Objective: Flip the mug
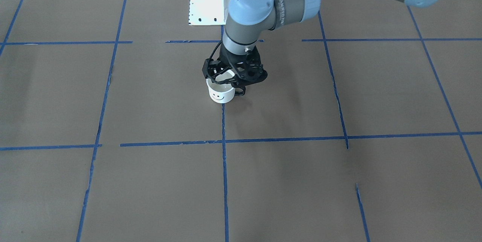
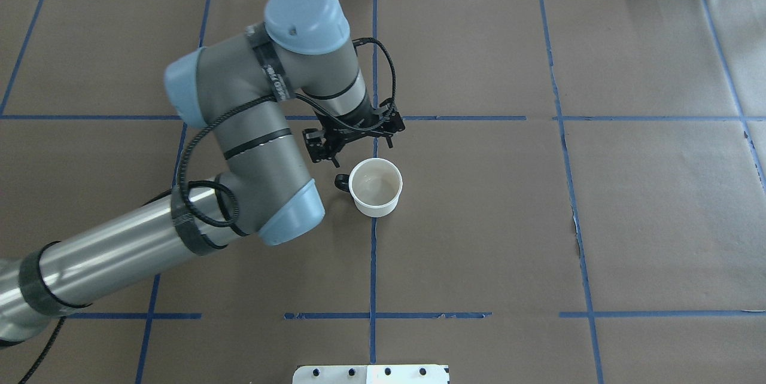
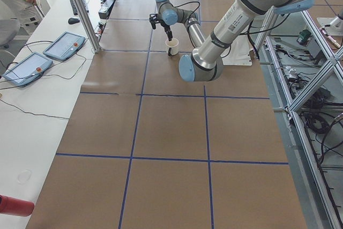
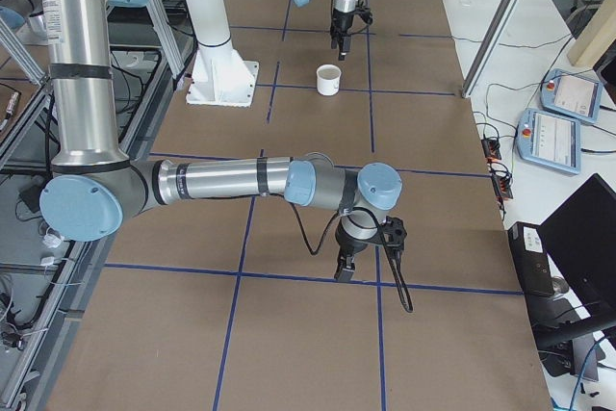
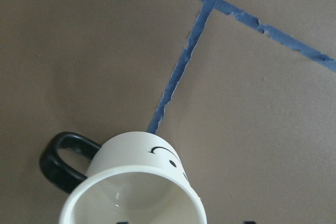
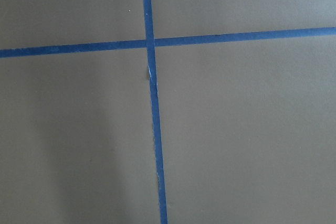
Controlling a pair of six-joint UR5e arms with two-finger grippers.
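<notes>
The white mug (image 1: pixel 220 94) stands upright on the brown table, mouth up, with the smiley face on its side and the black handle (image 2: pixel 342 182) toward my left arm. It also shows in the overhead view (image 2: pixel 375 188), the exterior right view (image 4: pixel 329 80) and at the bottom of the left wrist view (image 5: pixel 136 182). My left gripper (image 1: pixel 234 76) hangs just above the mug's rim, open and empty, not touching it. My right gripper (image 4: pixel 366 259) shows only in the exterior right view, low over the table far from the mug; it is open.
Blue tape lines (image 2: pixel 373 264) divide the brown table into squares. The white robot base plate (image 1: pixel 207 0) sits at the robot's side of the table. Operator tablets (image 3: pixel 63 45) lie on a side bench beyond the table's edge.
</notes>
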